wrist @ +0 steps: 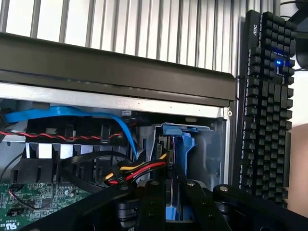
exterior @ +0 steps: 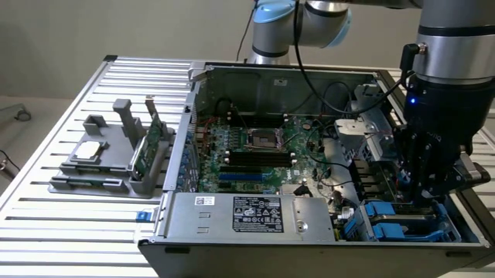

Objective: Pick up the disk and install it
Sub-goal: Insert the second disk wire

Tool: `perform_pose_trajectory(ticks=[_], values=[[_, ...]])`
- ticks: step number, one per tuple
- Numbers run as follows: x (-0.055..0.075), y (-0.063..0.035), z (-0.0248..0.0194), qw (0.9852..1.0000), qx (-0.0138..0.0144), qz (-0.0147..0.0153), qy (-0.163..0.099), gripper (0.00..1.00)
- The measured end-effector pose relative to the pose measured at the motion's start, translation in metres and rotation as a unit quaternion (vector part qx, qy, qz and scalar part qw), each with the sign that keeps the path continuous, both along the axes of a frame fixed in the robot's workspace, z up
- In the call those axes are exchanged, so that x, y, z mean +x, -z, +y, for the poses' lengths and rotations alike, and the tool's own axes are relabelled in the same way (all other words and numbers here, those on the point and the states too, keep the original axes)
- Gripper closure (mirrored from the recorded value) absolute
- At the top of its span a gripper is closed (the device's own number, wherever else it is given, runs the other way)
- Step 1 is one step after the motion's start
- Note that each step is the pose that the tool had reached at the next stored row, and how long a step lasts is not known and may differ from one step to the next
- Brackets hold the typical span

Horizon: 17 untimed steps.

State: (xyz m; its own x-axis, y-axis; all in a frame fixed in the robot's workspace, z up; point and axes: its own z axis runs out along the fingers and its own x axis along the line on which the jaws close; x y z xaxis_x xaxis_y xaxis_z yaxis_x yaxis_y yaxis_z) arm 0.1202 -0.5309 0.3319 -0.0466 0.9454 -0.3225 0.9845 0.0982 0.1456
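At the near corner of the case [exterior: 309, 255], on the exterior view's right, the gripper [exterior: 423, 194] is seen lowered into the drive bay [exterior: 402, 223]. In the wrist view its black fingers [wrist: 154, 202] are seen set close on either side of a thin upright edge with blue plastic at its foot; this is taken to be the disk [wrist: 174, 211], held on edge and pinched between the pads, though little of its metal face can be made out. The blue bracket [wrist: 182, 144] is seen standing upright just beyond the fingers, inside the grey bay wall. A bundle of red, yellow and black wires [wrist: 137, 169] is seen just beside the bracket, and a blue cable [wrist: 72, 113] is curved above it. A black keyboard [wrist: 267, 106] is seen outside the case in the wrist view.

Next to the bay, along the near edge, the silver power supply [exterior: 247, 217] with its black label is seen. Behind it the green motherboard [exterior: 255, 150] is laid flat in the open case, with the empty socket [exterior: 263, 138] near its middle.

Farther off, on the exterior view's left, a grey holder [exterior: 108, 162] is placed on the slatted table [exterior: 62, 231]; a green card [exterior: 147, 147] is stood upright in it and a small silver chip [exterior: 87, 149] is laid flat on it. At the back, the arm [exterior: 309, 23] is seen rising behind the case.
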Motion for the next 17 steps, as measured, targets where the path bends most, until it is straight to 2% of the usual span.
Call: perform_pose_trajectory(ticks=[7, 17], values=[[0.0007, 0.0034, 0.0011, 1.0000, -0.0028, 0.0000, 0.000, 0.81], [0.0032, 0.0062, 0.0047, 1.0000, -0.0082, 0.0000, 0.000, 0.81]])
